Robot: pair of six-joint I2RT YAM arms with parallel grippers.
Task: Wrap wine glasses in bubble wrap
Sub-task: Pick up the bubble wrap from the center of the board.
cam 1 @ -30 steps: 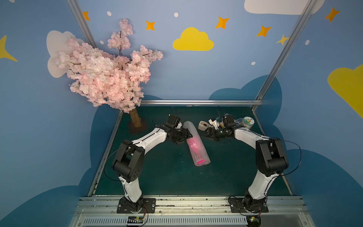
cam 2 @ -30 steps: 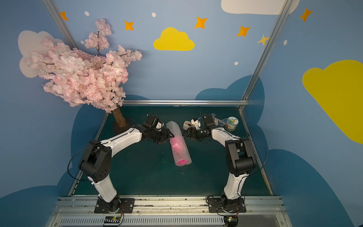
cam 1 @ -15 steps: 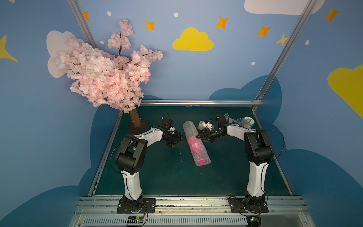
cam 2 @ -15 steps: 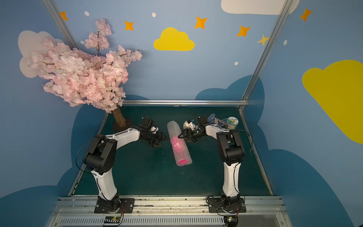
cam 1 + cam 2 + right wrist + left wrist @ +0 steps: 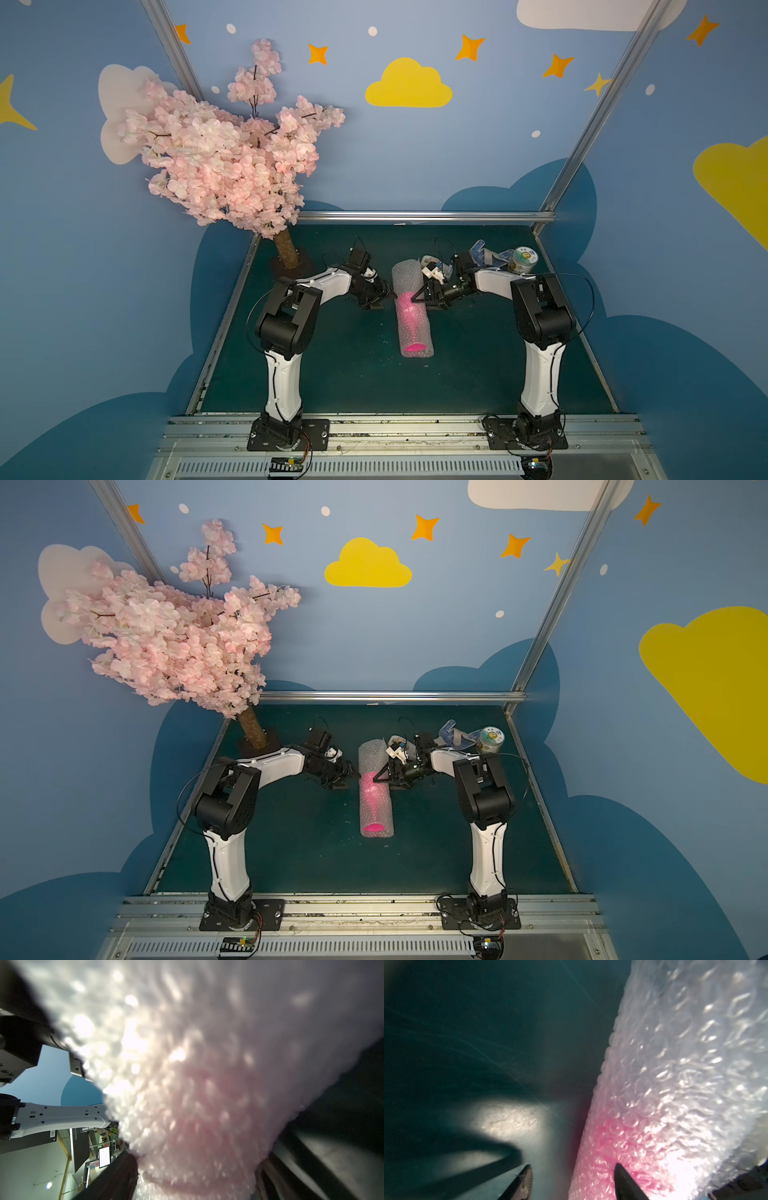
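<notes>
The left gripper (image 5: 384,298) stood with jaws apart, straddling the left edge of the bubble wrap (image 5: 409,276), one tip touching it. The pink goblet (image 5: 409,320) lay rolled inside, mid-table. The right gripper (image 5: 422,302) gaped wide around the roll. Far right, the print on the tub (image 5: 524,259) was too small to read.

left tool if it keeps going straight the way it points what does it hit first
The bubble wrap rolled around the pink goblet. The left tool points at the roll's side; in the left wrist view one fingertip overlaps it, though contact is unclear.
</notes>
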